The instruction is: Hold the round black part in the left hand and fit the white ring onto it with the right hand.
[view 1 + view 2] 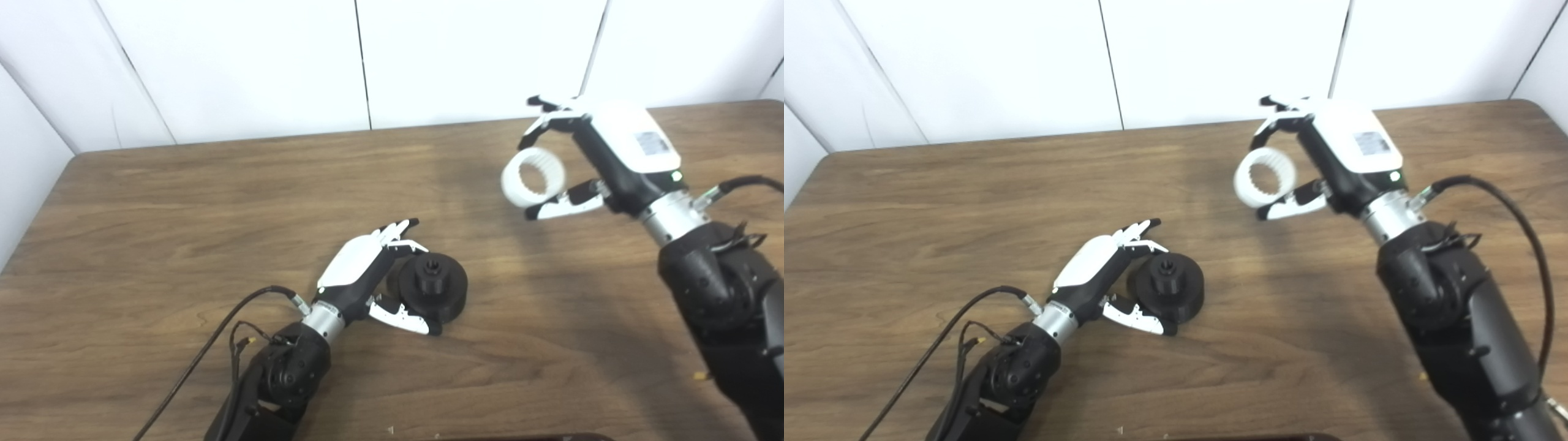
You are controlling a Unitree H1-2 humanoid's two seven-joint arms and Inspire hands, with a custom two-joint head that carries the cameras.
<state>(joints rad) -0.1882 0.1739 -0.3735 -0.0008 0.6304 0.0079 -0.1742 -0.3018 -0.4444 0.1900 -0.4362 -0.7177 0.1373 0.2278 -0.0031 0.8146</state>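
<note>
The round black part point(433, 286) lies flat on the wooden table point(184, 202), with a raised hub on top. My left hand point(367, 269) sits on its left side with fingers apart and the thumb in front of the part, not closed on it. My right hand point(588, 159) is raised above the table at the right and is shut on the white ring point(531, 174), held between the fingers above and the thumb below. The ring has a toothed inner face and hangs well up and to the right of the black part.
White wall panels point(361, 61) stand along the table's far edge. A black cable point(202, 355) trails from my left wrist toward the front edge. Another cable point(1513, 208) loops off my right forearm.
</note>
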